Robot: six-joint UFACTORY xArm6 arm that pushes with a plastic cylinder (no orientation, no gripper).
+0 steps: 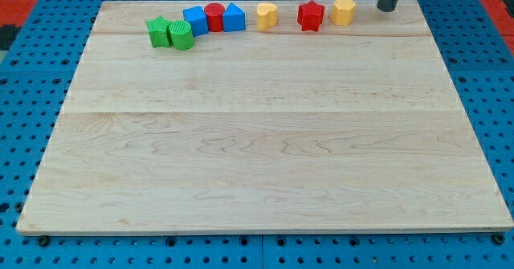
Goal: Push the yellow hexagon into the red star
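The yellow hexagon stands near the board's top edge, right of centre. The red star sits just to its left, with a narrow gap or light contact between them; I cannot tell which. My tip is the dark rod's lower end at the top right, a short way to the right of the yellow hexagon and apart from it.
Along the top edge, further left, stand a second yellow block, a blue block, a red cylinder, another blue block, a green cylinder and a green star. The wooden board lies on a blue pegboard.
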